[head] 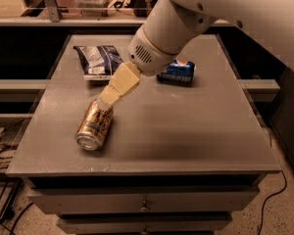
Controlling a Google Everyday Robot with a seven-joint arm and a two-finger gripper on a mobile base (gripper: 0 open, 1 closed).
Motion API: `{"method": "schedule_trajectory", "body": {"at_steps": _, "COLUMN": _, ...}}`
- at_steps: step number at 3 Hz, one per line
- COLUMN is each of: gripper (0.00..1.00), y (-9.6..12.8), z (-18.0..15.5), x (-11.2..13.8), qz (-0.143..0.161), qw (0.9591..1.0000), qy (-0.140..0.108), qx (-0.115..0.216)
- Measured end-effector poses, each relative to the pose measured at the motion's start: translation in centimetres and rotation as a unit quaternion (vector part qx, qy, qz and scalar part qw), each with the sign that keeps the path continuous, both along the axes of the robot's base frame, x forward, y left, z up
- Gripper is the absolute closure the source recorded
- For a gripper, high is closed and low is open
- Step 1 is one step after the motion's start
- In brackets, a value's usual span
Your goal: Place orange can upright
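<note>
The orange can (pixel 94 125), golden-orange metal with pale lettering and silver ends, lies on its side on the left front part of the grey table (pixel 186 131). Its near silver end faces the table's front edge. My gripper (pixel 108 98) is a pale yellow tip on the white arm, which comes in from the upper right. The tip sits just above the can's far end, close to it or touching it.
A blue Pepsi can (pixel 179 71) lies on its side behind the arm, at the table's middle back. A blue and white chip bag (pixel 97 60) lies at the back left. Drawers sit under the table's front edge.
</note>
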State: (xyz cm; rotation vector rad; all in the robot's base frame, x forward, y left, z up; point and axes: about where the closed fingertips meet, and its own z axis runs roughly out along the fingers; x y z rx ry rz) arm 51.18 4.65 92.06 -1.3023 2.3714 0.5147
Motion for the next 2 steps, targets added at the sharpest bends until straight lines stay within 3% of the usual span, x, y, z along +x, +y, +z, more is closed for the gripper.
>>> {"method": "schedule_trajectory", "body": {"at_steps": 1, "gripper": 0.00, "y": 2.86, "z": -0.55, "x": -0.50, "qz": -0.023, "qw": 0.9996, "qy": 0.016, "qx": 0.005}}
{"method": "schedule_trajectory", "body": {"at_steps": 2, "gripper": 0.00, "y": 2.89, "z": -0.50, "x": -0.52, "qz": -0.032, "qw": 0.9993, "qy": 0.021, "qx": 0.007}}
